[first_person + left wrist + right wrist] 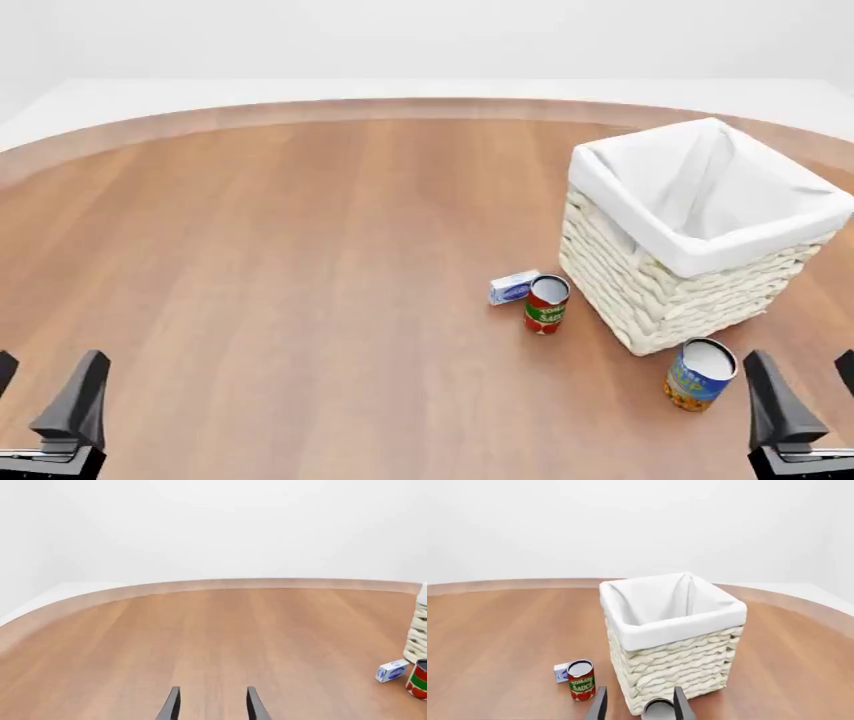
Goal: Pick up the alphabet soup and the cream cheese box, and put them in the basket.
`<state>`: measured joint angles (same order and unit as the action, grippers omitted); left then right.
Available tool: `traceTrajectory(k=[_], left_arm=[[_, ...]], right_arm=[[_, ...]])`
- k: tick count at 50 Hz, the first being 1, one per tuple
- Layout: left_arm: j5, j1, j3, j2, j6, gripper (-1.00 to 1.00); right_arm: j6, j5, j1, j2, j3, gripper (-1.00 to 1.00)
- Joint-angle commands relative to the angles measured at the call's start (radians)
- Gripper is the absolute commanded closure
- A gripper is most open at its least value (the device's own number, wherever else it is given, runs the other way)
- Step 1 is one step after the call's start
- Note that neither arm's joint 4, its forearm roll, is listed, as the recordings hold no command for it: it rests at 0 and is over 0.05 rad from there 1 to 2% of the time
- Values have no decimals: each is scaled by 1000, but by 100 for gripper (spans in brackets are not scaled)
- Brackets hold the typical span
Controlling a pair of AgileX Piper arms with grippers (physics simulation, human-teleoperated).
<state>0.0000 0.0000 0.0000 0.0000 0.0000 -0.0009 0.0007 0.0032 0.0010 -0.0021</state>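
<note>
The alphabet soup (pixel 699 374) stands upright in front of the basket (pixel 663 290), just ahead of my right gripper (pixel 811 395). That gripper is open and holds nothing. In the right wrist view only the soup's white top (pixel 657 708) shows, low between the fingers of the right gripper (pixel 640 705). The cream cheese box (pixel 514 288) lies left of the basket, behind a red-and-green can (pixel 546 304). My left gripper (pixel 40 398) is open at the near left, far from everything. In the left wrist view, the left gripper (pixel 213 705) is over bare wood, and the cream cheese box (pixel 391 670) is at the frame's edge.
The red-and-green can (pixel 582 680) stands close to the cream cheese box (pixel 562 672) and near the basket (pixel 674 630) wall. The round wooden table (pixel 294 260) curves away at its far rim, with a white floor beyond.
</note>
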Motion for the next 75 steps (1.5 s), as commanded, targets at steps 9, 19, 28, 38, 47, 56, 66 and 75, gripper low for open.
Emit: traceTrajectory(k=[9, 19, 28, 38, 47, 56, 66, 75], left_arm=[[0, 0, 0, 0, 0, -100], [0, 0, 0, 0, 0, -100], [0, 0, 0, 0, 0, -100], [0, 0, 0, 0, 0, -100], [0, 0, 0, 0, 0, -100], [0, 0, 0, 0, 0, -100], [0, 0, 0, 0, 0, -100], [0, 0, 0, 0, 0, -100]], right_arm=[[-29, 62, -16, 4, -58, -100], [-62, 184, 19, 62, -207, -100], [-79, 214, 46, 161, -298, -100], [-91, 242, 102, 225, -346, -100], [-132, 280, 153, 294, -432, -100], [-191, 326, 200, 347, -528, -100], [-258, 336, 231, 397, -561, -100], [-256, 346, 230, 469, -605, -100]])
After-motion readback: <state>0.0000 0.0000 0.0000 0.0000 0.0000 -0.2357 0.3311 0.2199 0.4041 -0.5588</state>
